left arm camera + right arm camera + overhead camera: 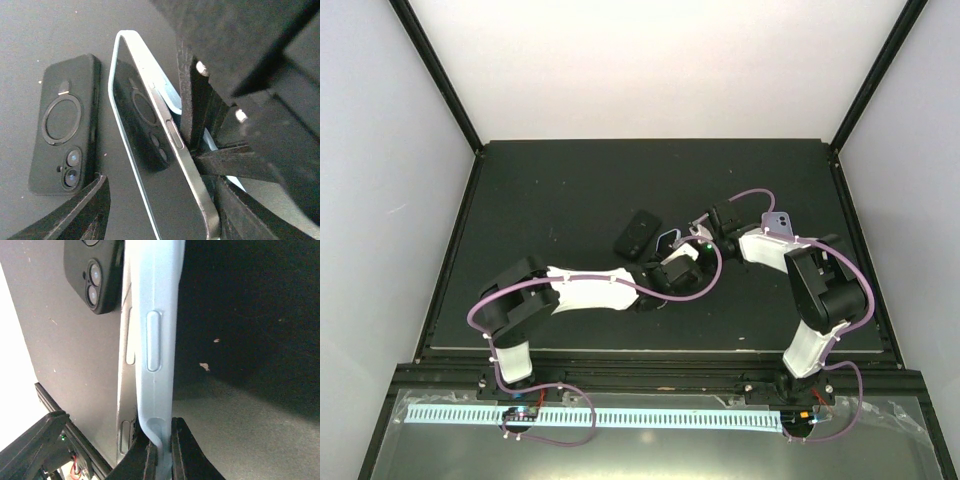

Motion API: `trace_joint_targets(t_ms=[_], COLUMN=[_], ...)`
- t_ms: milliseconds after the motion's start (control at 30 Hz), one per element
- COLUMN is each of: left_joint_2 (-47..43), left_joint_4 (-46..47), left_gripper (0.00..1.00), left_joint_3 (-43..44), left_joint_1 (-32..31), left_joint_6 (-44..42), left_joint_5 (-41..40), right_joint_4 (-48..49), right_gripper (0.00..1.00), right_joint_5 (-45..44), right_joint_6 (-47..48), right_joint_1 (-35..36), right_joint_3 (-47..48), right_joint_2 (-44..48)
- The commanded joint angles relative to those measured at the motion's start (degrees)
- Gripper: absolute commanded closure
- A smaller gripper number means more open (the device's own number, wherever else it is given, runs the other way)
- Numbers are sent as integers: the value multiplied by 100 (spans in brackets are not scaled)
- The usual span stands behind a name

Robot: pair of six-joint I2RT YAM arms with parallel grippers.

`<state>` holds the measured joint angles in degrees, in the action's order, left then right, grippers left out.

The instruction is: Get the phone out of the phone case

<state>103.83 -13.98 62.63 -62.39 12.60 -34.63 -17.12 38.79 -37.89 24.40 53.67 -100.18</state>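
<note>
A phone (pixel 150 165) with a silver rim and dark screen sits partly out of a light blue case (pixel 157 340), tilted up at the table's middle (pixel 670 240). My right gripper (pixel 161 440) is shut on the case's lip, and the phone's silver edge (pixel 127 390) shows beside the case. My left gripper (pixel 162 187) straddles the phone. Its right finger lies against the silver edge, and a strip of table shows between its left finger (pixel 97 200) and the screen. The blue case shows behind the phone in the left wrist view (pixel 170 100).
A second phone in a black case (pixel 638 232) lies flat, camera side up, just left of the held phone; it also shows in the left wrist view (pixel 62 125) and the right wrist view (pixel 95 275). Black frame posts and white walls surround the dark table (pixel 540 200).
</note>
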Motion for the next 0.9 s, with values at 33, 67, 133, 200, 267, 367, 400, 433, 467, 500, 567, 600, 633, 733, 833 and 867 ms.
trace_joint_targets(t_ms=[33, 67, 133, 200, 267, 367, 400, 433, 467, 500, 567, 600, 633, 733, 833, 867], left_joint_2=[32, 6, -60, -105, -130, -165, -174, -185, -206, -221, -289, -344, -455, -768, -1151, -1284], left_joint_4=[-538, -525, -472, -494, -519, -508, -499, -501, -486, -476, -499, -535, -536, -470, -426, -455], left_gripper=[47, 50, 59, 65, 70, 77, 80, 82, 84, 86, 89, 92, 93, 98, 98, 98], left_joint_3=[-32, -58, -128, -154, -142, -133, -133, -137, -139, -152, -135, -122, -124, -216, -368, -412], left_joint_1=[76, 71, 69, 69, 69, 74, 76, 78, 78, 77, 76, 70, 71, 78, 78, 78], left_joint_6=[-216, -221, -232, -176, -141, -135, -143, -144, -149, -168, -170, -161, -155, -121, -35, 29], left_joint_5=[-756, -769, -822, -940, -1016, -1028, -1025, -1023, -1008, -979, -912, -906, -902, -889, -814, -783], right_joint_4=[25, 21, 16, 20, 30, 27, 26, 24, 25, 24, 30, 40, 57, 125, 130, 129], right_gripper=[99, 99, 99, 99, 99, 99, 99, 99, 99, 99, 99, 99, 99, 99, 99, 99], right_joint_5=[535, 549, 562, 569, 560, 577, 585, 585, 580, 578, 562, 544, 516, 417, 77, -57], right_joint_6=[-16, -17, -7, 0, 9, 19, 24, 27, 34, 42, 72, 98, 128, 327, 705, 803], right_joint_1=[21, 21, 16, 20, 21, 17, 20, 21, 21, 21, 21, 21, 21, 6, -14, -19], right_joint_3=[147, 152, 153, 148, 144, 151, 157, 165, 162, 161, 170, 170, 167, 151, 172, 164], right_joint_2=[73, 77, 78, 82, 94, 103, 104, 108, 112, 120, 133, 149, 167, 273, 512, 600])
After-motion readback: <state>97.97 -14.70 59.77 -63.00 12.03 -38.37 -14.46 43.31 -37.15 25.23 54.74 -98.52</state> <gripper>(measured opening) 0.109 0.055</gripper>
